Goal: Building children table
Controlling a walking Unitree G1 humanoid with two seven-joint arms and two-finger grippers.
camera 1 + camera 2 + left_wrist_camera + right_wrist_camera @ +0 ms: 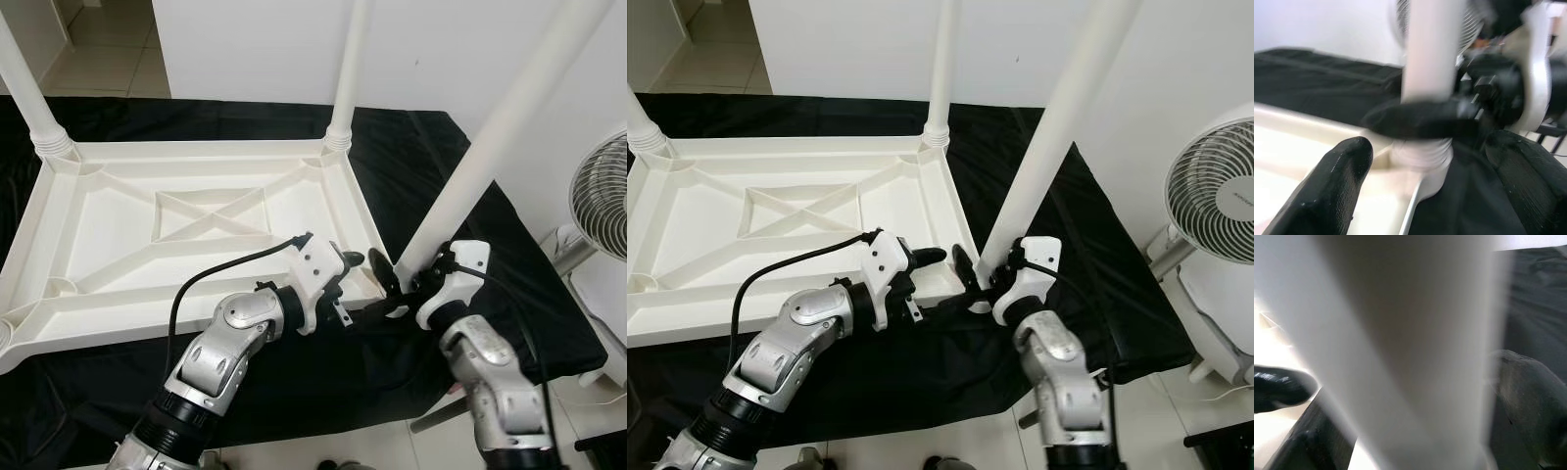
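We count one white table top [196, 235], lying upside down, and one black cloth [411, 157] beneath it. Table legs come to four: one leg [29, 88] at the ten o'clock corner, a second leg [351, 69] at the one o'clock corner, a third leg [509, 117] leaning at the four o'clock corner, and a fourth leg at the eight o'clock corner. Grippers number two, the left gripper [355, 269] near six o'clock and the right gripper [387, 279] near four o'clock, each with two black fingers. We see one white fan [600, 196] at three o'clock.
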